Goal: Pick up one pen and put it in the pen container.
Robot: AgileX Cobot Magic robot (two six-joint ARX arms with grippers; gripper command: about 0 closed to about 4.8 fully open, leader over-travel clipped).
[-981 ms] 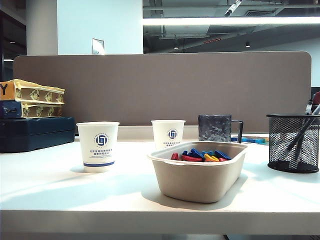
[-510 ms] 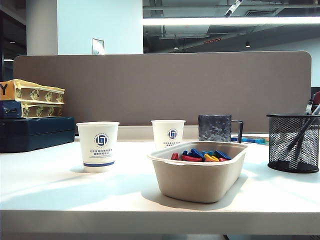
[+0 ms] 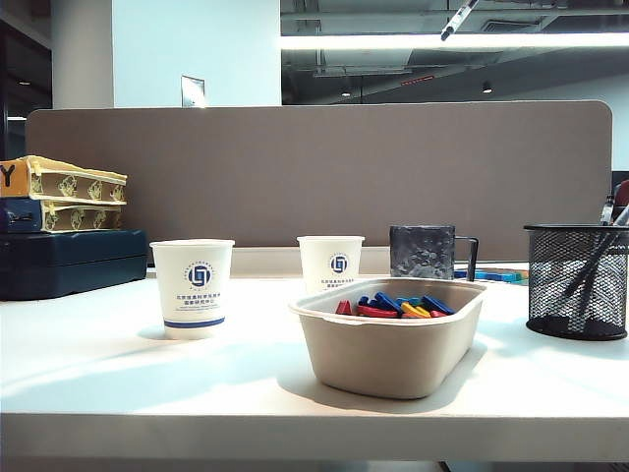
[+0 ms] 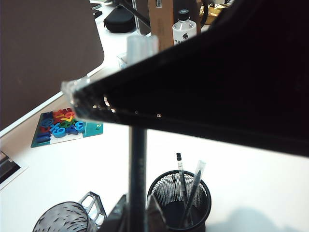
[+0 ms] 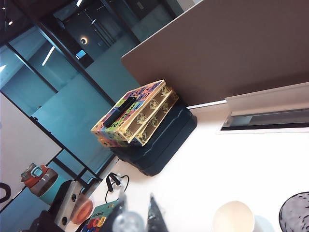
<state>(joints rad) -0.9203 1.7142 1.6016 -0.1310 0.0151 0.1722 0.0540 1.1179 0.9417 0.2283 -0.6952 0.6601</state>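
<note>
— What's the desk like?
— White table (image 3: 118, 364), grey partition (image 3: 314, 177) behind. Both arms are out of the exterior view.
— The pen?
— My left gripper (image 4: 137, 217) is clamped on the pen (image 4: 137, 159), which is up in the air, well above the table. A big black shape (image 4: 231, 72) hides half that view.
— And the right gripper (image 5: 137, 220)?
— It is that black shape; in its own view only its fingertips show, cut off at the frame edge. I can't tell how they stand.

Of the robot only the right gripper's black body, large in the left wrist view, and the fingertips show, close under each wrist camera: the left gripper (image 4: 139, 211) ends in two matte black, wedge-shaped fingers that narrow toward their tips, and the right gripper (image 5: 136, 205) in a similar dark, sharply pointed, blurred pair.
</note>
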